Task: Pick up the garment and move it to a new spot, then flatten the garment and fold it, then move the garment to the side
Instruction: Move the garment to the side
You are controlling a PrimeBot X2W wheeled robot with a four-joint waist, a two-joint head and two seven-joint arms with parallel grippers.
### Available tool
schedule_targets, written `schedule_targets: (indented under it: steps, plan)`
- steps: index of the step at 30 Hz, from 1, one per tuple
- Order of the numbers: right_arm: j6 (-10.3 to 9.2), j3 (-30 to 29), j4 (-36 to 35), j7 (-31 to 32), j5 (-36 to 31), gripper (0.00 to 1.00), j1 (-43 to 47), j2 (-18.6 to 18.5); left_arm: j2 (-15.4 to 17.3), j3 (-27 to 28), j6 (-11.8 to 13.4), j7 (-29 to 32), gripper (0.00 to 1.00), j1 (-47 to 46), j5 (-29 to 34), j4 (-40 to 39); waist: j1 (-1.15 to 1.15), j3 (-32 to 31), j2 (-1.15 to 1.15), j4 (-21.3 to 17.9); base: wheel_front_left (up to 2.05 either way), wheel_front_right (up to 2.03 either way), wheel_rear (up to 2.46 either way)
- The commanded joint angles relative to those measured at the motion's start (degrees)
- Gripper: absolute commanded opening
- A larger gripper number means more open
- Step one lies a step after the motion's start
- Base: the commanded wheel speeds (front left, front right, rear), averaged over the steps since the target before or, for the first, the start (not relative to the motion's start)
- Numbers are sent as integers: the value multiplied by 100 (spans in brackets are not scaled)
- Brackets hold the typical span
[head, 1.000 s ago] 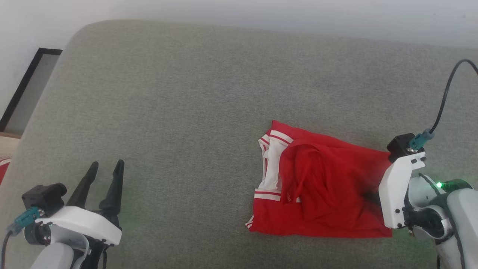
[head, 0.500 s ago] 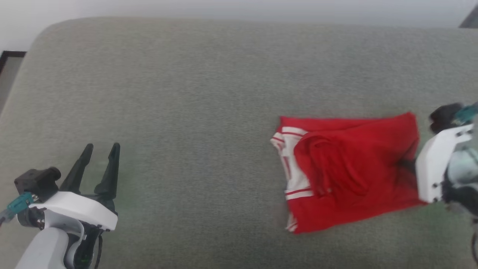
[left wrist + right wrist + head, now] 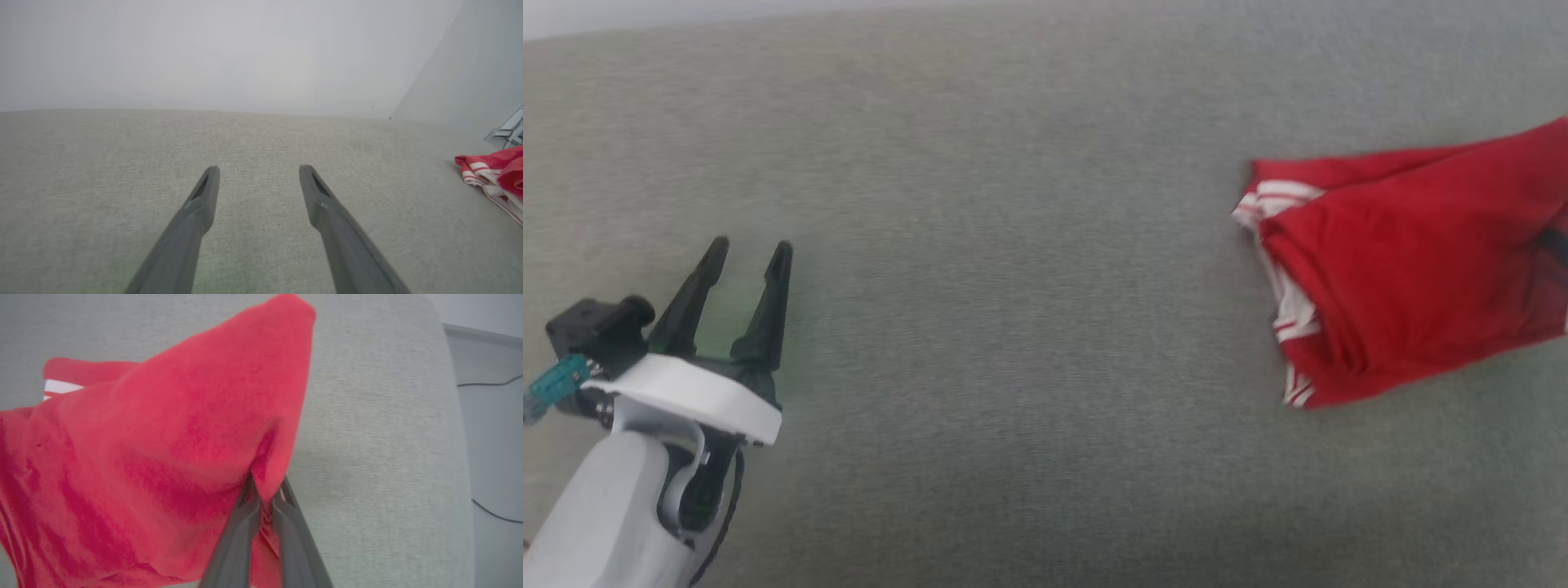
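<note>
Now right end effector (image 3: 266, 482) pinching garment (image 3: 1405, 261) edge, cloth pulled farther right over grey cushion (image 3: 1013, 245) than second ago, head camera swung too; left end effector (image 3: 751, 243) spread, empty, well apart

Plain indoor room, prob. home-style or test setup; can't tell which. Grey-green woven upholstered surface (image 3: 1013, 286), sofa/mattress type, w/ rounded corner at upper right of right wrist view, red garment (image 3: 1405, 269) lying on it. Bare pale wall (image 3: 204, 53) behind. Smooth grey floor (image 3: 494, 449) w/ loose dark cable (image 3: 478, 385) at right.
</note>
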Motion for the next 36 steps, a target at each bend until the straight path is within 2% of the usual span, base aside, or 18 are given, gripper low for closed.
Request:
schedule_targets:
  steps: [1, 10, 18, 26, 30, 36]
  plan:
    - [-6, -53, 74, -130, -38, 0, -138, -37, 19, -51, -15, -14, 100, -135, 54, -33, 0, 191, 0, -244, 0, 0, 0]
    - [-6, -228, 847, -997, -502, 0, -847, -286, 182, -433, -20, 117, 100, -661, 158, -253, 0, 530, 0, -779, 0, 0, 0]
    - [-7, -248, 1654, -1856, -1038, 0, -1455, -413, 328, -860, -22, 284, 100, -1091, 129, -493, 0, 882, 0, -1067, 0, 0, 0]
    - [-7, -292, 2418, -2472, -1705, 0, -2026, -402, 431, -1202, -22, 360, 100, -1510, 88, -671, 0, 1268, 0, -1086, 0, 0, 0]
    - [-6, -418, 2892, -2859, -2038, 0, -2313, -206, 477, -1408, -22, 341, 100, -1724, 61, -725, 0, 1473, 0, -999, 0, 0, 0]
    - [-6, -422, 3505, -3124, -2305, 0, -2580, 2, 570, -1575, -17, 237, 100, -1938, -105, -709, 0, 1600, 0, -873, 0, 0, 0]
